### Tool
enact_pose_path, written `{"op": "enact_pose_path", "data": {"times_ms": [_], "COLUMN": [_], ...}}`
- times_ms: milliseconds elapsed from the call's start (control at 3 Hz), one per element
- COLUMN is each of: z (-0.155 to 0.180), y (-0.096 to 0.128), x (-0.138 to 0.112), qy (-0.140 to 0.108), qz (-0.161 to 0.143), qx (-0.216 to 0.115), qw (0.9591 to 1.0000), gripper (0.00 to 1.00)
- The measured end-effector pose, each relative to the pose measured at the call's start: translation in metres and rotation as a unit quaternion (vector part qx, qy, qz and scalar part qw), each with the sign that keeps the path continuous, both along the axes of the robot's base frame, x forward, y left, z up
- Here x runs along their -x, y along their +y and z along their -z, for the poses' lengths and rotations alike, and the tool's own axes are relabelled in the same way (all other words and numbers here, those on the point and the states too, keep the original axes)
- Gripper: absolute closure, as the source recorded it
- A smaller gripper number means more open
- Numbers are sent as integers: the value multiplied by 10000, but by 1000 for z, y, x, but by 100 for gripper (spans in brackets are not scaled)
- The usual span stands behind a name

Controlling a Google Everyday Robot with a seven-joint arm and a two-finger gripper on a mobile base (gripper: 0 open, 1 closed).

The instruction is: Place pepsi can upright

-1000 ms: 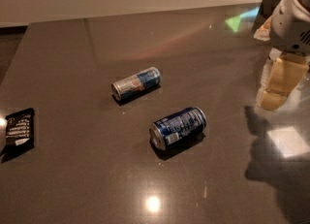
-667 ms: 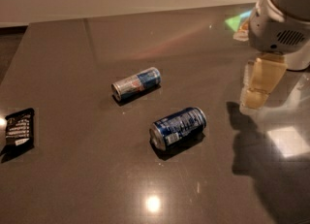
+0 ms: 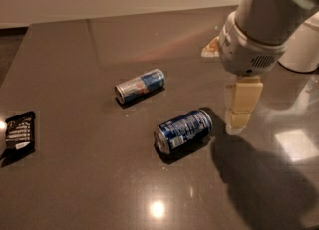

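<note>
The pepsi can (image 3: 183, 129), wide and dark blue with small white print and a silver top, lies on its side on the dark table (image 3: 75, 194), near the middle, its top facing lower left. My gripper (image 3: 238, 115), with cream-coloured fingers, hangs from the grey wrist just to the right of the can, a short way from its base end. It holds nothing.
A slimmer silver-and-blue can (image 3: 140, 85) with red marks lies on its side up and left of the pepsi can. A black snack packet (image 3: 19, 130) lies at the left edge. A white object (image 3: 304, 50) stands at the right edge behind my arm.
My arm and gripper have moved left and toward the front, from the table's right edge to just beside the pepsi can. Both cans and the packet have not moved.
</note>
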State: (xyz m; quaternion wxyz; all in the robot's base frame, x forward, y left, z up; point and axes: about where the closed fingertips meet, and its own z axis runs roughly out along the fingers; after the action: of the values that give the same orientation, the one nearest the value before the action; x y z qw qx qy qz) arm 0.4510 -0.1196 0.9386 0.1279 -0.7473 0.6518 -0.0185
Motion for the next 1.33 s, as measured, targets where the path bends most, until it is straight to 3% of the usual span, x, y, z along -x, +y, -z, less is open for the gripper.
{"op": "enact_pose_path", "data": {"times_ms": [667,1333], "z": [52,80], "y": [34,36], "x": [4,4], "qy": [120,237], "qz": [-853,-1269], "qx": [304,619], "qw": [9958,9897], "gripper": [0,0]}}
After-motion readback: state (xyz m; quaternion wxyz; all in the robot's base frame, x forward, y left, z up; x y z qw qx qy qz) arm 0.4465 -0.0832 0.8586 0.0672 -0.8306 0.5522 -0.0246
